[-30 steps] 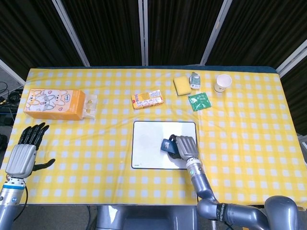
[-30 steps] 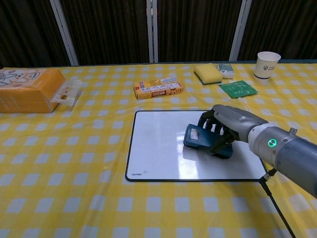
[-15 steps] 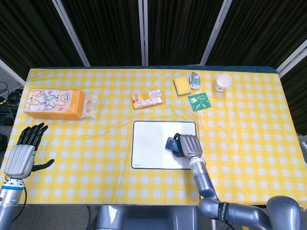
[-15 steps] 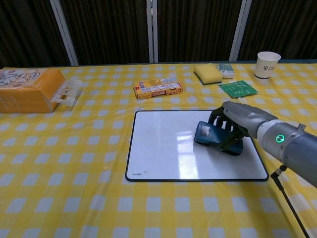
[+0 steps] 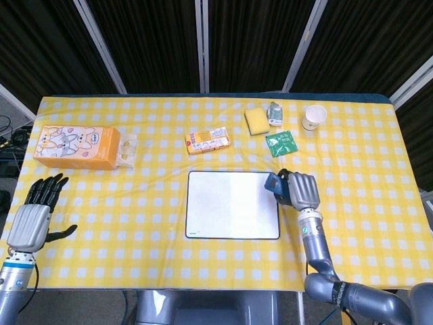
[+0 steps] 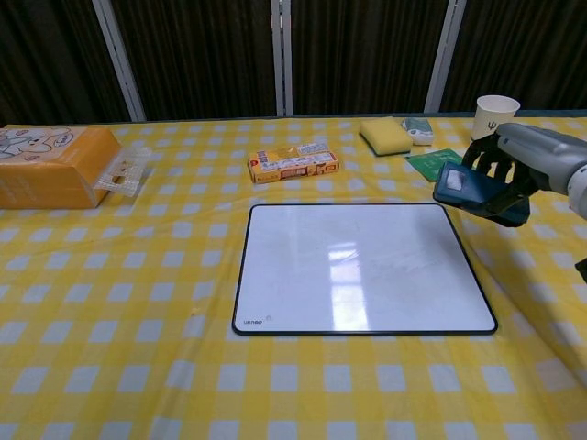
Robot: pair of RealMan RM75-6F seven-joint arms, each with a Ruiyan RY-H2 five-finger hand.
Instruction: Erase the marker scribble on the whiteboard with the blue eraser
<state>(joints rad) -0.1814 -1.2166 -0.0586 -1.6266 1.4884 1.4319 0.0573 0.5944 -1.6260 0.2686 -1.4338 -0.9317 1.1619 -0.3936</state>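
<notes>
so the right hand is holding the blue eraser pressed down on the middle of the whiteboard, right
Not quite. The right hand does hold the blue eraser, but it is lifted off past the right edge of the whiteboard, not pressed on its middle. The chest view shows it raised beside the board.

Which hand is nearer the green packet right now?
The right hand, holding the blue eraser just in front of the green packet. The left hand hovers at the table's far left edge.
</notes>
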